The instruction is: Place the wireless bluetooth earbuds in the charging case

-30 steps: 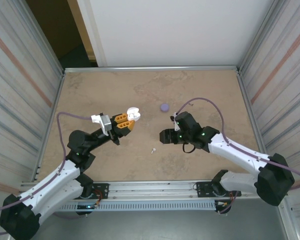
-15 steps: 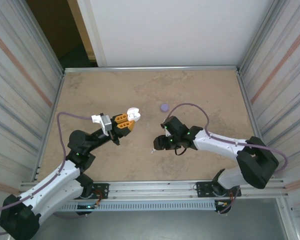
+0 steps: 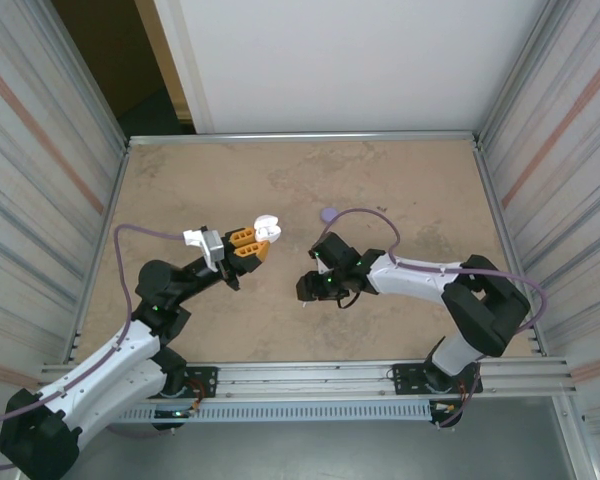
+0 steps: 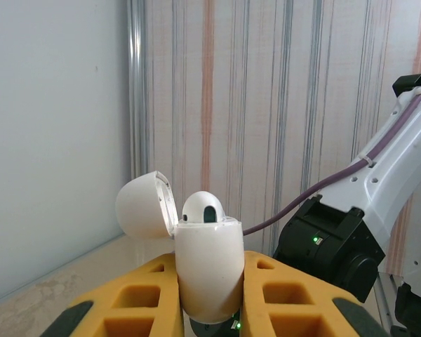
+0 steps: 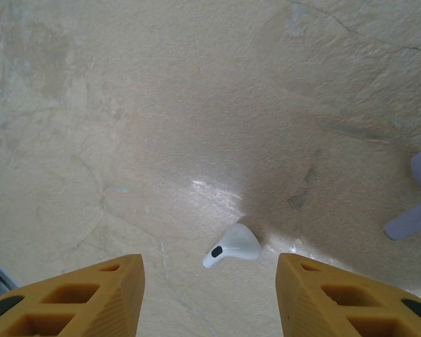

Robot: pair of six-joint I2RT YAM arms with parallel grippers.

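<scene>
My left gripper (image 3: 252, 241) (image 4: 209, 270) hangs above the table's left middle, shut on a white charging case (image 3: 267, 229) (image 4: 209, 263). The case stands upright with its lid (image 4: 146, 206) flipped open to the left. One white earbud (image 4: 203, 209) sits in it. A second white earbud (image 5: 233, 246) lies on its side on the table. My right gripper (image 3: 307, 291) (image 5: 210, 270) is low over it, open. Its yellow fingers (image 5: 102, 295) stand on either side of the earbud with a clear gap to each.
A purple case (image 3: 329, 214) lies shut on the table behind my right arm, partly crossed by the arm's cable (image 3: 365, 214). A pale lavender shape (image 5: 415, 214) shows at the right edge of the right wrist view. Walls with metal rails close in the table.
My right arm has swung left and down until its fingers straddle the loose earbud, and its jaws have narrowed somewhat. The left arm and the case have not moved.
</scene>
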